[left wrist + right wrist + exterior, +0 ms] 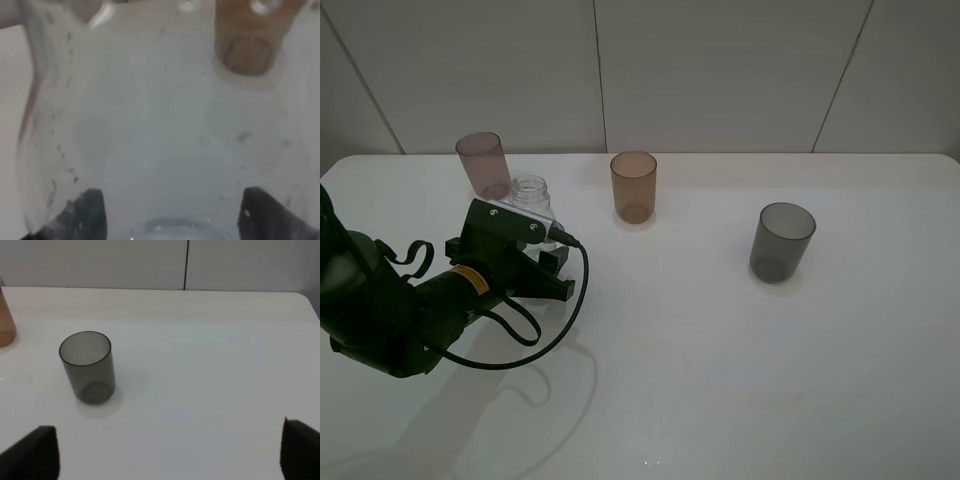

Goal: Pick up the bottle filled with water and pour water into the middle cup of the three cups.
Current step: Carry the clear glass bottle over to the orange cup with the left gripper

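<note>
The clear bottle (531, 193) stands near the table's back left, right beside the pink-mauve cup (483, 165). My left gripper (546, 252) is closed around its body; only the capless neck and shoulders show above the wrist. In the left wrist view the bottle (150, 125) fills the picture between the two dark fingertips (86, 214). The amber middle cup (633, 186) stands upright to the right of the bottle and shows through it (247, 37). The dark grey cup (782, 241) stands further right and shows in the right wrist view (87, 366). My right gripper (170, 445) is open and empty, well short of the grey cup.
The white table (720, 380) ends at a tiled wall behind the cups. The left arm's black cable (565, 310) loops over the table in front of the bottle. The table's right edge (310, 302) shows in the right wrist view.
</note>
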Controlling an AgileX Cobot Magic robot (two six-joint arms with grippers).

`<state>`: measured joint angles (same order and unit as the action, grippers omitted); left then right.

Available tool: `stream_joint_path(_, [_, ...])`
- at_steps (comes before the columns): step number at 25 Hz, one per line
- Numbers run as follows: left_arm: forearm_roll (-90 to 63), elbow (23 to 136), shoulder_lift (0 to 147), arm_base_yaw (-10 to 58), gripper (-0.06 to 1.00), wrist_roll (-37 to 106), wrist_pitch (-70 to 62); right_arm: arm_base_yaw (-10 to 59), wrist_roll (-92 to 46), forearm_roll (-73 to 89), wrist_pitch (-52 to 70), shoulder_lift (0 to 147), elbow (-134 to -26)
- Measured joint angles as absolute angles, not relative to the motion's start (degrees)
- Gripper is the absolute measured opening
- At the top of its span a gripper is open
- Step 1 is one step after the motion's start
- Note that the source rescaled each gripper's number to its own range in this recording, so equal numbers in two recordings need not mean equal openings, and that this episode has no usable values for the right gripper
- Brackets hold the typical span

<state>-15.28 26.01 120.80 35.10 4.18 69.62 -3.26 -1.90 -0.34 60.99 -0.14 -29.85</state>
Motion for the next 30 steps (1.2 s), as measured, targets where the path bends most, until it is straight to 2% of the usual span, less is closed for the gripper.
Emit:
stream_joint_path(14, [-15.7, 25.4, 119.9, 35.1, 0.01, 4.0, 69.2, -3.3, -1.9, 0.0, 61.0, -0.1, -29.8])
stream_joint_path(20, [-16.0, 24.9, 110.8, 35.1, 0.01, 6.6, 67.2, -3.3, -1.9, -0.3, 61.0, -0.1, -29.8])
stream_joint_path(30, [-17.5, 34.7, 97.9, 35.1, 0.01, 30.2, 37.4, -3.3, -1.9, -0.3, 61.0, -0.1, -29.8])
